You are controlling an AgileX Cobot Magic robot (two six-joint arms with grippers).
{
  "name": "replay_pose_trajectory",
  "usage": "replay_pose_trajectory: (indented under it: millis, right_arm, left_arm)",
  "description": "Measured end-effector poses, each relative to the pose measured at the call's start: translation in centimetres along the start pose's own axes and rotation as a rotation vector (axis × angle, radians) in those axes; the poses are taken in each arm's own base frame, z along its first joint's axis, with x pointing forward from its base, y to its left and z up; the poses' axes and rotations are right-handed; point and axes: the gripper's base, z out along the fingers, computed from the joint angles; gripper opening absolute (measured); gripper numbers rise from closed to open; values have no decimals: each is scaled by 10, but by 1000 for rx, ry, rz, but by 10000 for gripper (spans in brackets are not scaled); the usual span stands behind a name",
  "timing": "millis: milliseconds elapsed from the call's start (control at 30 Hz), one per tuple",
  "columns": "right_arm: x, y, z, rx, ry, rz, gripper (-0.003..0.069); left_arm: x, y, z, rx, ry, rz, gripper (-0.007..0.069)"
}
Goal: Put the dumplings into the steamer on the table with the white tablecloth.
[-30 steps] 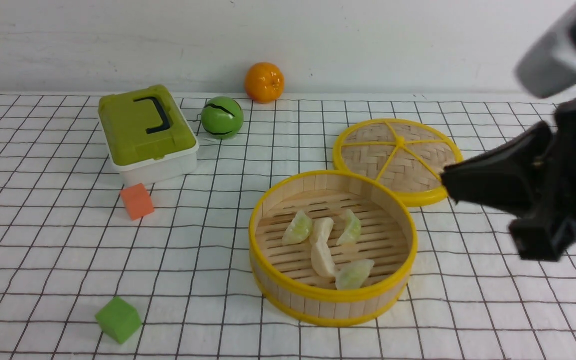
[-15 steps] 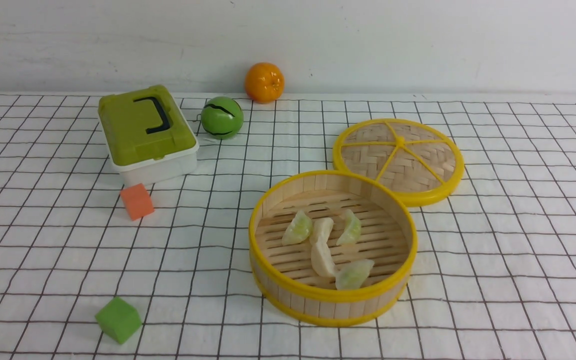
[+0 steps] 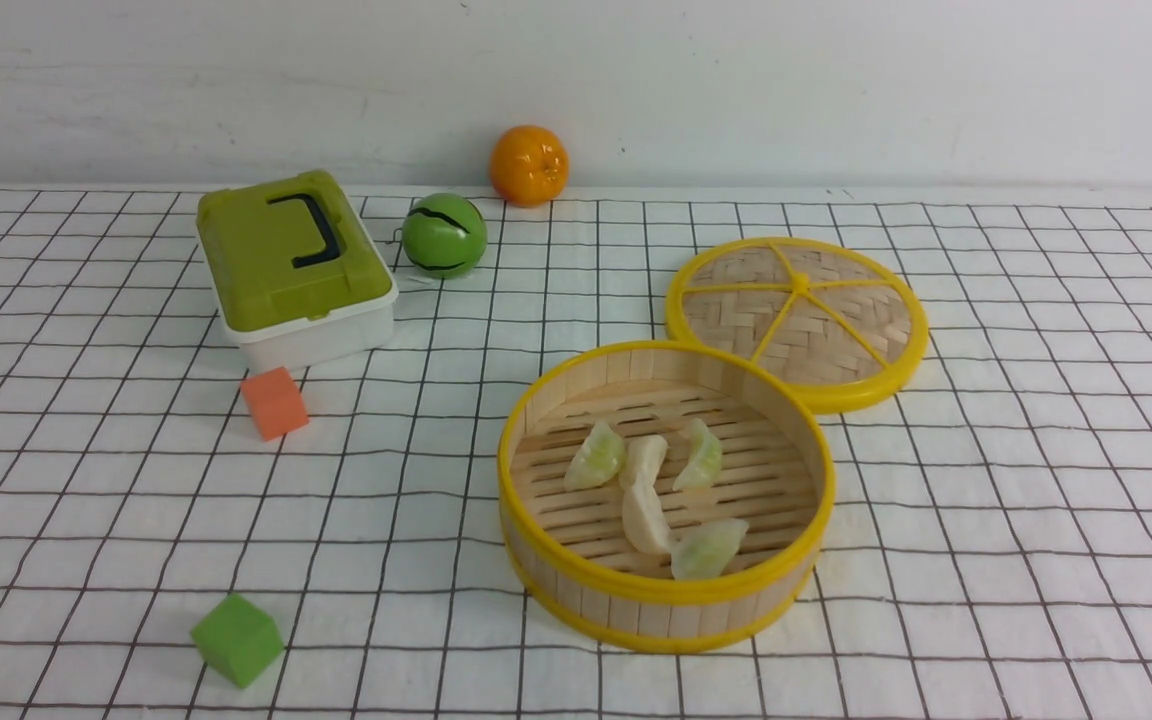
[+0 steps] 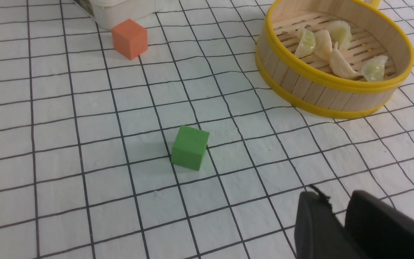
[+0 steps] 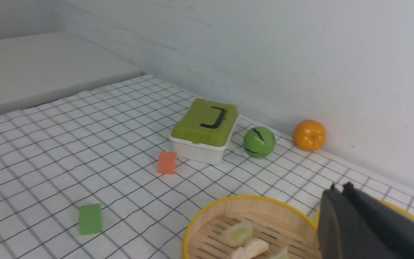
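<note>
Front view: five dumplings [image 3: 648,478] lie inside the steamer [image 3: 666,598], the middle white one lengthwise toward the table's [image 3: 986,560] near edge; right gripper [image 5: 338,205] closed, empty; left gripper [image 4: 336,212] narrow, empty.

Slatted bamboo steamer [image 3: 666,590], matt cloth [image 3: 986,560]

Both arms were out of the front view.
The left gripper [image 4: 338,212] showed two dark fingers [image 4: 313,225] nearly together, holding nothing. The right gripper [image 5: 340,190] had its fingers pressed together, empty, raised above the table.
</note>
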Motion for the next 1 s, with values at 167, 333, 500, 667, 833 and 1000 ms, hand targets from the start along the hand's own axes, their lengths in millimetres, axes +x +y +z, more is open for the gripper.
replay_pose_trajectory:
  millis: [167,333,500,667,833,1000]
  right_arm:
    - [61,-17,-10,203,-16,104,-9]
    - [129,-26,-30,398,24,132,-9]
    - [170,-31,-45,584,11,184,-9]
    - [203,-34,-51,716,28,235,-9]
    - [215,-35,-52,736,93,261,-9]
    - [218,-35,-52,742,131,275,-9]
  left_arm:
    - [0,0,0,-2,0,1,134]
    - [0,0,0,-2,1,1,140]
    - [0,0,0,-2,1,1,146]
    - [0,0,0,-2,2,1,150]
    - [0,0,0,-2,2,1,156]
    - [0,0,0,-2,2,1,164]
